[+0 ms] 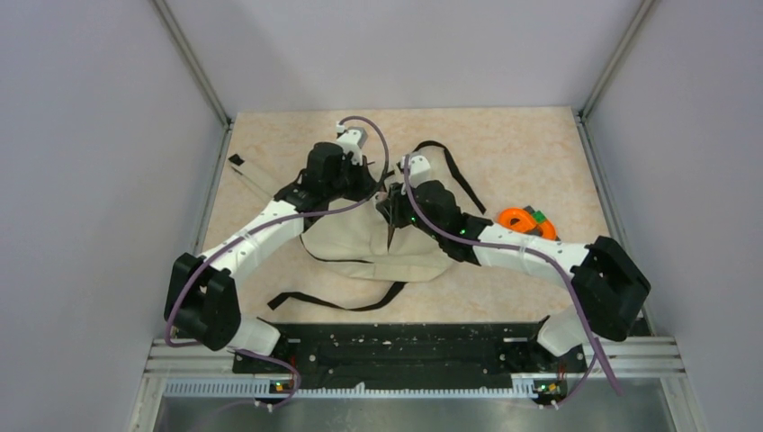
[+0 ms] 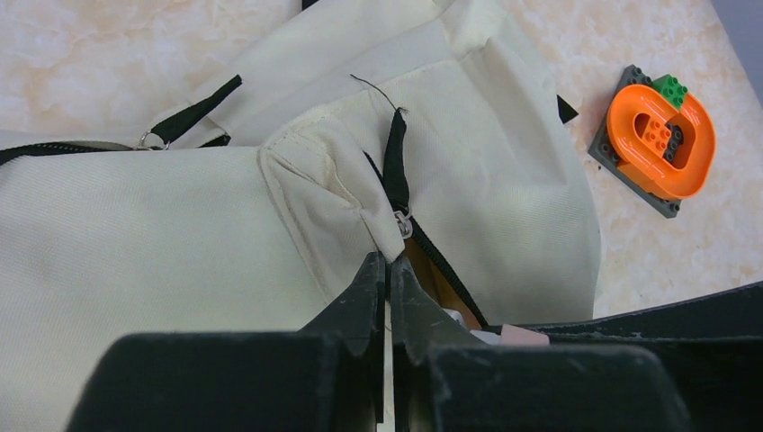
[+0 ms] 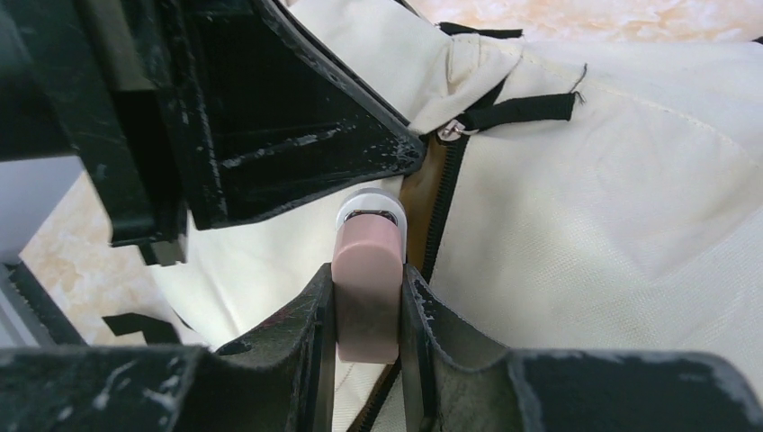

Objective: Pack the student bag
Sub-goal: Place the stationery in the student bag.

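Lab cell: plain walls [image 1: 90, 135], aluminium rail [image 1: 652, 349].

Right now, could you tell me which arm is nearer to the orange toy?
Right: the right arm passes just beside the orange toy; the left arm lies on the bag's other side.

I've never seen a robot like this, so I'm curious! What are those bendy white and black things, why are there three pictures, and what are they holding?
Those are two robot arms, the left arm and the right arm, bolted at the near edge of a table. Each ends in a two-finger pincher called a gripper. One picture looks down from above. The other two come from small cameras on the wrists, so you see the fingers up close. On the table lie a cream student bag and an orange brick toy. The left gripper is shut, pinching the bag's cloth by its partly open zipper. The right gripper squeezes a small pink thing with a white end at that opening. I can't tell what it is.
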`<action>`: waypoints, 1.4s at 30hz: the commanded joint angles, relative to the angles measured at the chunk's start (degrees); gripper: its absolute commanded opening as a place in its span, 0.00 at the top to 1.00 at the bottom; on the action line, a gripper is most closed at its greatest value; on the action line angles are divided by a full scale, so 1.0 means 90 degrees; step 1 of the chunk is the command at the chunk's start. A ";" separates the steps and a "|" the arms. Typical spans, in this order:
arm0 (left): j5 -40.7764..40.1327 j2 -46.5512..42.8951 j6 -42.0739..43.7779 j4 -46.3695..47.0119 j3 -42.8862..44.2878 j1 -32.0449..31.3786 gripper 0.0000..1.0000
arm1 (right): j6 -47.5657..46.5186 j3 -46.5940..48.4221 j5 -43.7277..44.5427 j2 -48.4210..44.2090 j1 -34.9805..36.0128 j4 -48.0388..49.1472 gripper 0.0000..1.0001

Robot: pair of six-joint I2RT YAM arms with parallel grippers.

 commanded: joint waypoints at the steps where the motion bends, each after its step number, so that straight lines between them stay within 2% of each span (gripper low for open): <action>1: 0.0427 -0.0432 -0.0035 0.0148 0.0400 0.0022 1.00 | -0.0284 -0.0004 0.0560 -0.0061 0.0136 -0.0171 1.00; 9: 0.0465 -0.0519 0.0032 0.0063 0.0470 0.0068 1.00 | -0.0694 -0.0273 0.1431 -0.0394 0.0128 -0.0640 1.00; 17: 0.0596 -0.0483 0.0320 -0.0192 0.0695 0.0094 1.00 | -0.1211 -0.0111 0.2262 -0.0476 0.0127 -0.1185 1.00; 24: 0.0833 -0.0525 0.0308 -0.0163 0.0671 0.0099 1.00 | -0.1215 0.0357 0.1731 -0.0021 0.0132 -0.1259 1.00; 29: 0.0871 -0.0562 0.0213 -0.0106 0.0569 0.0116 1.00 | -0.0909 0.0526 0.1004 0.0196 0.0134 -0.0769 1.00; 39: 0.0880 -0.0552 0.0005 0.0024 0.0421 0.0126 1.00 | -0.0614 0.0988 0.0908 0.0667 0.0130 -0.0391 1.00; 40: 0.0863 -0.0538 -0.0006 0.0019 0.0422 0.0131 1.00 | -0.0576 0.1039 0.0888 0.0693 0.0131 -0.0410 0.97; 42: 0.0834 -0.0536 -0.0029 0.0026 0.0421 0.0144 1.00 | -0.0516 0.1123 0.0913 0.0743 0.0127 -0.0516 0.85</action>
